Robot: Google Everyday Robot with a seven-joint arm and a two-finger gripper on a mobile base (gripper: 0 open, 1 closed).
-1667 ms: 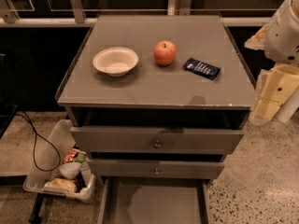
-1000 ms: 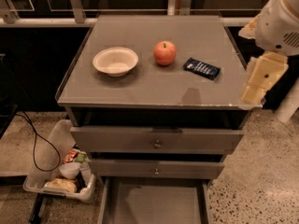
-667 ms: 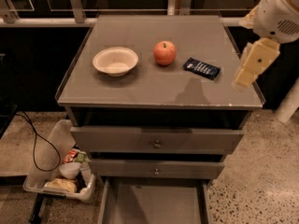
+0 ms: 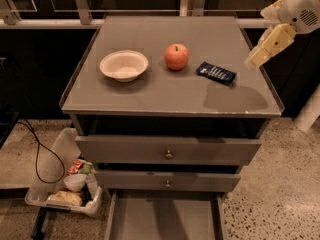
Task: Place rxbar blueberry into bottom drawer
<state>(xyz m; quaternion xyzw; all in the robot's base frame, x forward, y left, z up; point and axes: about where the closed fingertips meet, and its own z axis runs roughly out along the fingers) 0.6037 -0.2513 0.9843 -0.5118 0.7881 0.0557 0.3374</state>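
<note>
The rxbar blueberry (image 4: 216, 73), a flat dark navy wrapper with white lettering, lies on the grey cabinet top (image 4: 175, 96), just right of a red apple (image 4: 176, 57). The bottom drawer (image 4: 165, 219) is pulled out at the foot of the cabinet, its plain grey floor bare. My gripper (image 4: 256, 59) hangs from the white arm at the upper right, above the cabinet's right edge, to the right of the bar and apart from it. It holds nothing that I can see.
A white bowl (image 4: 123, 65) sits left of the apple. Two upper drawers with round knobs (image 4: 168, 154) are slightly open. A plastic bin (image 4: 67, 189) with packets and a black cable stand on the floor at the left. A white post (image 4: 310, 111) stands at the right.
The arm and gripper have moved level from beside the cabinet's right side and inward over its right edge. The bar, apple and bowl have not moved.
</note>
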